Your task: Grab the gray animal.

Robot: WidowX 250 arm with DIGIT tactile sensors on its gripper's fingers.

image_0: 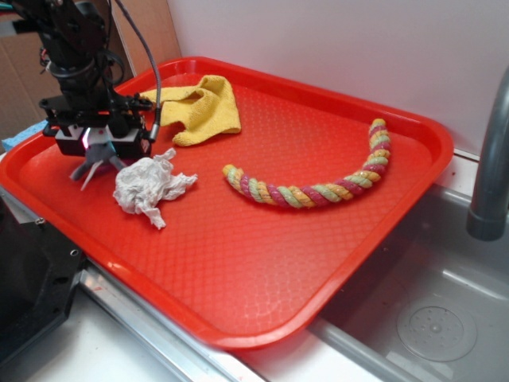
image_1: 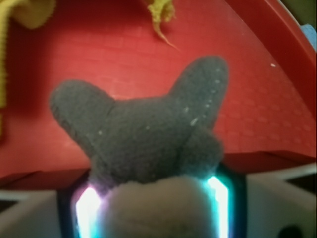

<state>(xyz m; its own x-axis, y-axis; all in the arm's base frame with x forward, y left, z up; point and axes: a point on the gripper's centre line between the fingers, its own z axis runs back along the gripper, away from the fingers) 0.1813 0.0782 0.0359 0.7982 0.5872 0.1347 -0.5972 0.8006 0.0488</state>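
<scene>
1. The pincer [image_0: 97,151] is at the far left corner of the red tray [image_0: 262,270], hanging down from the black arm [image_0: 75,48], and it is closed on the gray animal [image_0: 95,159].
2. In the exterior view the gray animal shows only as a small gray shape sticking out below the pincer, with a thin white string tail trailing down toward the tray floor. Whether the toy touches the tray or hangs just above it cannot be told.
3. In the wrist view the gray animal [image_1: 143,134] fills the middle of the picture: two rounded gray ears spread up and outward in a V, with a paler, blurred rounded part at the bottom edge. It sits between two glowing strips of light, one on each side of it.
4. A crumpled white paper wad [image_0: 147,187] lies on the tray just to the right of the pincer, near the toy but apart from it.
5. A yellow cloth [image_0: 199,107], bunched and folded, lies behind the pincer toward the tray's back rim; its yellow edges also show at the top of the wrist view [image_1: 161,12].
6. A twisted rope toy [image_0: 318,187] in pink, yellow and green curves across the right half of the tray, well apart from the pincer.
7. The tray rests partly over a metal sink [image_0: 429,318], with a gray faucet [image_0: 489,159] standing at the right edge.
</scene>
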